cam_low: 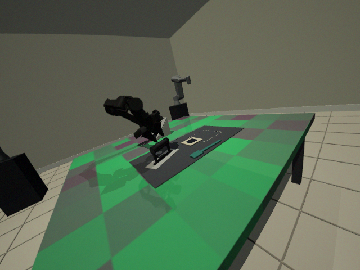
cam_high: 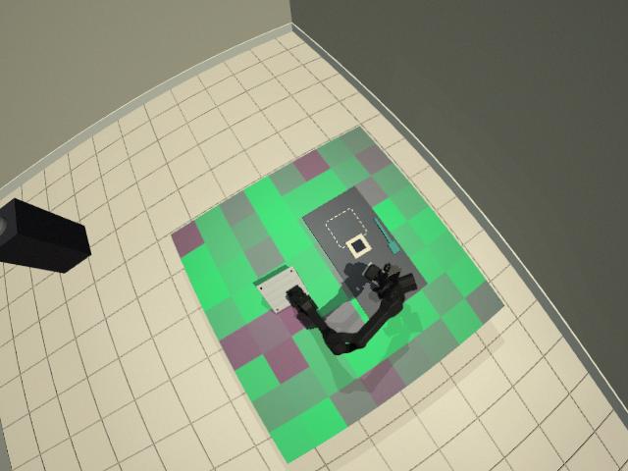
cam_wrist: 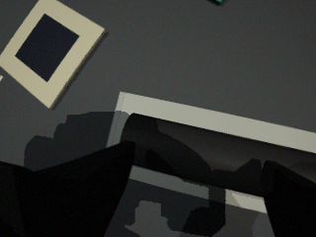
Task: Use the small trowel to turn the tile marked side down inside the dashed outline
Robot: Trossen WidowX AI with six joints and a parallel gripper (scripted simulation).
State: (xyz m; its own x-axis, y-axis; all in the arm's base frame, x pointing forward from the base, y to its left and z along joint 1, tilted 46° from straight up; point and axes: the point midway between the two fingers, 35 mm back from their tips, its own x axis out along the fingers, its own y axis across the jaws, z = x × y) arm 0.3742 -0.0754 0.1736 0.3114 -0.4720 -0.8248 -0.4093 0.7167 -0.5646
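The cream tile (cam_high: 359, 245) (cam_low: 192, 141) (cam_wrist: 46, 46) lies flat on the dark mat (cam_high: 317, 220) (cam_low: 157, 181) (cam_wrist: 197, 54), its dark marked square up. It overlaps one edge of the dashed outline (cam_high: 326, 225). The small trowel, a pale flat blade (cam_low: 153, 166) (cam_wrist: 217, 120) with a raised black bar handle (cam_low: 160, 145), rests on the mat; in the top view the arm mostly hides it. My gripper (cam_low: 159, 138) (cam_wrist: 198, 160) is open and empty above and beside the handle. In the wrist view the handle runs crosswise, from one fingertip toward the other.
A teal spatula (cam_high: 393, 246) (cam_low: 197, 153) lies along the mat's edge. A pale panel (cam_high: 274, 291) (cam_low: 166, 126) stands by the arm's base. A grey arm (cam_low: 178, 87) on a pedestal stands beyond the table (cam_low: 189, 217). A black block (cam_high: 45, 235) stands off to the left.
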